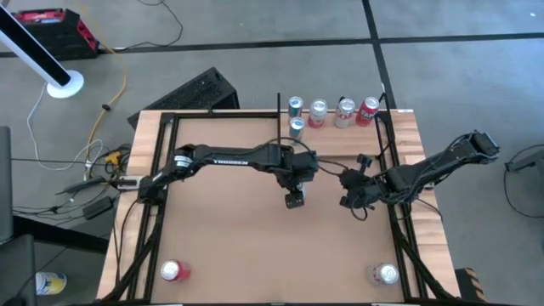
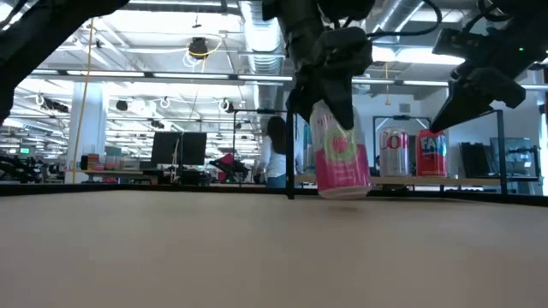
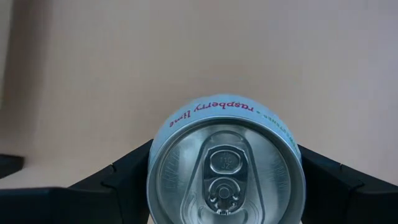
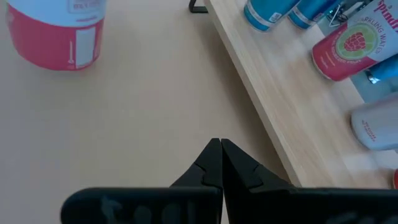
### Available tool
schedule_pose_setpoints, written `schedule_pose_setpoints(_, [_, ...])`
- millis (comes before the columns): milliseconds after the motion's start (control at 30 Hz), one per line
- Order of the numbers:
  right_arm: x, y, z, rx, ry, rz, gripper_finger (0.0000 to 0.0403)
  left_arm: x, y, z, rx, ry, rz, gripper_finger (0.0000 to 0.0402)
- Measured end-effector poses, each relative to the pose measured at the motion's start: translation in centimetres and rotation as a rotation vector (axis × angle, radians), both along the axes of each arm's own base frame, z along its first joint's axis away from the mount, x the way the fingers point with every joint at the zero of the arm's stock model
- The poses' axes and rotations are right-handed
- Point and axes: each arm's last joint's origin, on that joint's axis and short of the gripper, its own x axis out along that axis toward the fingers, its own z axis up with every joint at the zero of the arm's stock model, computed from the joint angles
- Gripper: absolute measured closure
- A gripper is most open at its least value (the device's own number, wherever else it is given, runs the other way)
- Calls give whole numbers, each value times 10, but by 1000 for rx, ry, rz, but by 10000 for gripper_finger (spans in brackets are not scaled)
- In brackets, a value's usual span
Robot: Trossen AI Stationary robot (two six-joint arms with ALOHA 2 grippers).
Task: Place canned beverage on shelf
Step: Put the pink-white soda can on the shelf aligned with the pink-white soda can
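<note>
Your table (image 1: 221,229) carries the shelf (image 1: 340,143) along its far edge, with five cans standing on it. Your left gripper (image 3: 227,186) clamps a pink raspberry-lime can (image 2: 341,158) by its sides, slightly tilted above mid-table, short of the shelf. Your right gripper (image 4: 221,163) hangs beside it, fingers pressed together, empty.

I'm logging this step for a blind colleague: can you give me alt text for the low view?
The left gripper grips a pink raspberry lime can, tilted, its base at the tabletop. Behind it, two more cans stand on the pale wood shelf. The shut right gripper hangs at the right.
</note>
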Motion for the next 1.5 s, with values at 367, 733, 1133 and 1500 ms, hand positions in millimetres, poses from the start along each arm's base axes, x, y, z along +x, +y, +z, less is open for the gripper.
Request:
schedule_pose_setpoints(367, [1, 0, 0, 1, -4, 2, 382, 1, 1, -3, 4, 2, 5, 60])
schedule_pose_setpoints(733, [1, 0, 0, 2, -8, 2, 382, 2, 7, 11, -11, -33, 30, 12])
schedule_pose_setpoints(1133, [5, 2, 3, 27, -60, 6, 370, -24, 9, 66, 30, 43, 3, 11])
schedule_pose_setpoints(1500, [7, 9, 4, 38, -71, 74, 375, -67, -7, 80, 267, 207, -8, 10])
